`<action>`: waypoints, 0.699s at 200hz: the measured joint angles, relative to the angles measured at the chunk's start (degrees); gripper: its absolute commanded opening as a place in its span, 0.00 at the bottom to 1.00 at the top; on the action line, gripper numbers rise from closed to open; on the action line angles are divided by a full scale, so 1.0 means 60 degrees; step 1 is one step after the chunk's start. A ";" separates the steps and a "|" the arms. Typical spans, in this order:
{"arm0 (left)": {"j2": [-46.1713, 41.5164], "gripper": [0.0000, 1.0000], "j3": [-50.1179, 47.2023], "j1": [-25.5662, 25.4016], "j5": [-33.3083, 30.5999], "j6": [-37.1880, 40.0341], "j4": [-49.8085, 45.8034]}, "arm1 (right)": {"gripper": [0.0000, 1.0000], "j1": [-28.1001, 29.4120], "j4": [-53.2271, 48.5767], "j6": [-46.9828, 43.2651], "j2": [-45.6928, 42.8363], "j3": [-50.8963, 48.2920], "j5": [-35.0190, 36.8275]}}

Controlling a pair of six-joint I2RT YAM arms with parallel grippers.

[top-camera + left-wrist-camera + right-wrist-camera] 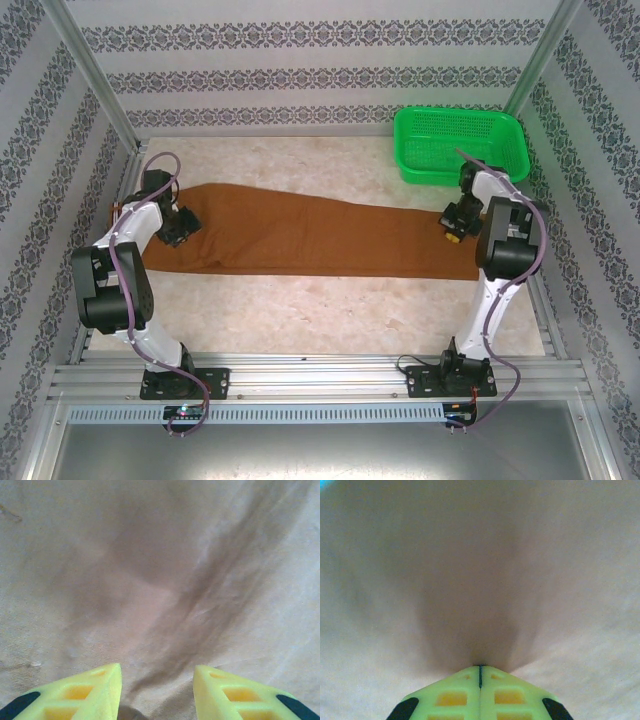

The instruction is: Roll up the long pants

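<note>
The pale marbled counter (300, 320) spans the frame between patterned walls. Across its middle lie the long pants (300, 235), rust-brown and spread flat. They run from a wide end at the left to a narrower end at the right, and their far edge slants nearer as it runs right.

At the far right corner sits a green basket (460, 145), just beyond the right end of the pants and apart from them.

The left claw (180, 228) is down over the wide left end of the pants. In the left wrist view its yellow fingers (95, 690) stand apart, with creased brown cloth spread beyond them.

The right claw (452, 232) is at the right end of the pants. In the right wrist view it (480, 672) is pressed together, and the cloth draws into a shadowed fold that meets the fingertips, clamped there.
</note>
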 measured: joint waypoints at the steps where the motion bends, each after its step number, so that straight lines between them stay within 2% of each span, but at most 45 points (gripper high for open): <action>1: 0.0000 0.42 0.0004 0.0000 0.0004 0.0000 0.0000 | 0.00 -0.0044 0.0004 -0.0015 0.0029 0.0051 0.0007; 27: 0.0000 0.42 0.0033 -0.0087 0.0109 0.0004 -0.0047 | 0.00 -0.0732 0.0175 -0.0182 0.0098 0.0525 0.0149; 35: 0.0000 0.42 0.0033 -0.0131 0.0138 0.0004 -0.0055 | 0.05 -0.0914 0.0273 -0.0208 -0.0073 0.0419 0.0211; 42: 0.0000 0.43 0.0033 -0.0186 0.0142 0.0007 -0.0051 | 0.24 -0.1038 0.0448 -0.0219 -0.0364 0.0124 0.0273; 46: 0.0000 0.43 0.0033 -0.0233 0.0146 0.0007 -0.0051 | 0.41 -0.1086 0.0557 -0.0251 -0.0535 -0.0076 0.0284; 51: 0.0000 0.44 0.0033 -0.0284 0.0164 0.0015 -0.0051 | 0.56 -0.1126 0.0641 -0.0248 -0.0834 -0.0382 0.0324; 69: 0.0000 0.44 0.0033 -0.0452 0.0237 0.0022 -0.0015 | 0.94 -0.1279 0.0809 -0.0386 -0.2109 -0.1650 0.0372; 72: 0.0000 0.44 0.0033 -0.0484 0.0240 0.0022 -0.0007 | 0.96 -0.1300 0.0834 -0.0401 -0.2299 -0.1836 0.0368; 101: 0.0135 0.43 0.0219 -0.0670 0.0273 0.0025 -0.0022 | 0.98 -0.1858 0.1016 -0.0634 -0.3636 -0.3224 0.0361; 140: 0.0579 0.43 0.1002 -0.1042 0.0273 0.0033 -0.0025 | 0.98 -0.2790 0.1341 -0.0674 -0.3708 -0.3829 0.0171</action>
